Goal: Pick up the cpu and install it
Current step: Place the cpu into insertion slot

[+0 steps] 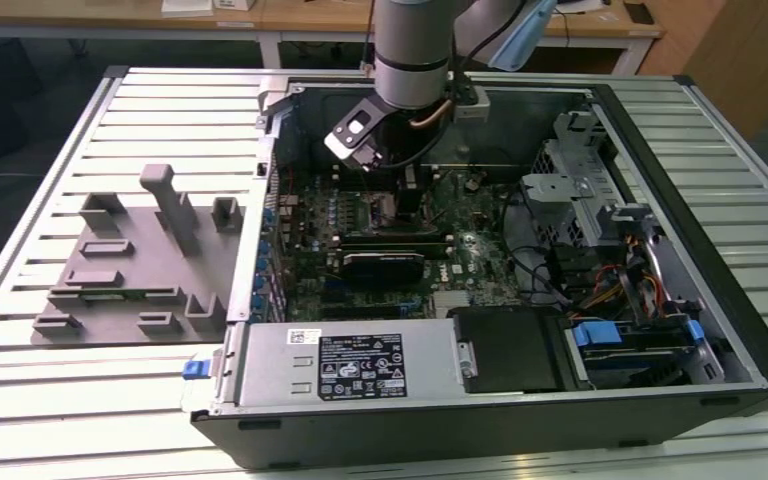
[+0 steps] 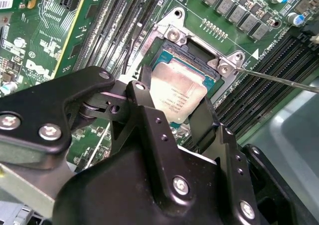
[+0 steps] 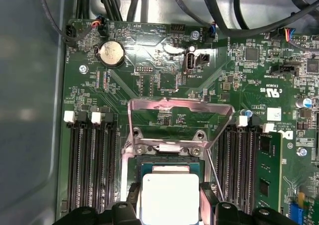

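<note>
The gripper (image 2: 174, 101) is down inside the computer case (image 1: 744, 330). Its two fingers (image 2: 202, 120) stand about half open, pressed on opposite edges of the cpu (image 2: 177, 88), which lies directly over the socket (image 3: 169, 160) and within its frame; whether it already rests on the contacts I cannot tell. Placing looks like the step in hand. Doing it well probably means holding the chip level, squaring its edges to the socket's and lowering straight with no sideways sliding, since the contacts beneath would likely bend easily, then letting go only once it sits flat. The load bracket (image 3: 179, 102) stands open off the socket's hinge side, and the thin lever rods run out from the socket corners, so all seem clear of the chip. By count: one cpu, one socket, one bracket, two lever rods, two fingers, and one coin battery (image 3: 112, 53) beyond the bracket from the socket.
</note>
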`<state>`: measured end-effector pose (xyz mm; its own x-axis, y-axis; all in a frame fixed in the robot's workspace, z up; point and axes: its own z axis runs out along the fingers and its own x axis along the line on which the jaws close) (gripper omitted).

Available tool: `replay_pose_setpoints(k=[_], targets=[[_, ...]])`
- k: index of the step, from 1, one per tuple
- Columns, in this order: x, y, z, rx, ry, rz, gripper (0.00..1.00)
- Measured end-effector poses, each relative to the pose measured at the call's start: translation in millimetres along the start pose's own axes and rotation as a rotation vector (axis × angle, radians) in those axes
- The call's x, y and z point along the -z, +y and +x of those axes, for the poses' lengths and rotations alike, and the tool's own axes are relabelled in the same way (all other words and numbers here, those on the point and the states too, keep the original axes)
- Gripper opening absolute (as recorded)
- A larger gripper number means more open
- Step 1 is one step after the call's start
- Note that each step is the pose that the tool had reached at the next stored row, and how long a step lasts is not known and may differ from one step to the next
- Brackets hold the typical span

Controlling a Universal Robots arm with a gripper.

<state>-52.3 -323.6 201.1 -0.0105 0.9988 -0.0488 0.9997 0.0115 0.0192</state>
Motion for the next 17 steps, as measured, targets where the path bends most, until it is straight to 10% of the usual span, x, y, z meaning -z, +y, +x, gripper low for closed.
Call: replay_pose_setpoints(k=[17], targets=[[-5.6,-0.2,-1.1,-0.010,-0.0003,0.0006,0.55]])
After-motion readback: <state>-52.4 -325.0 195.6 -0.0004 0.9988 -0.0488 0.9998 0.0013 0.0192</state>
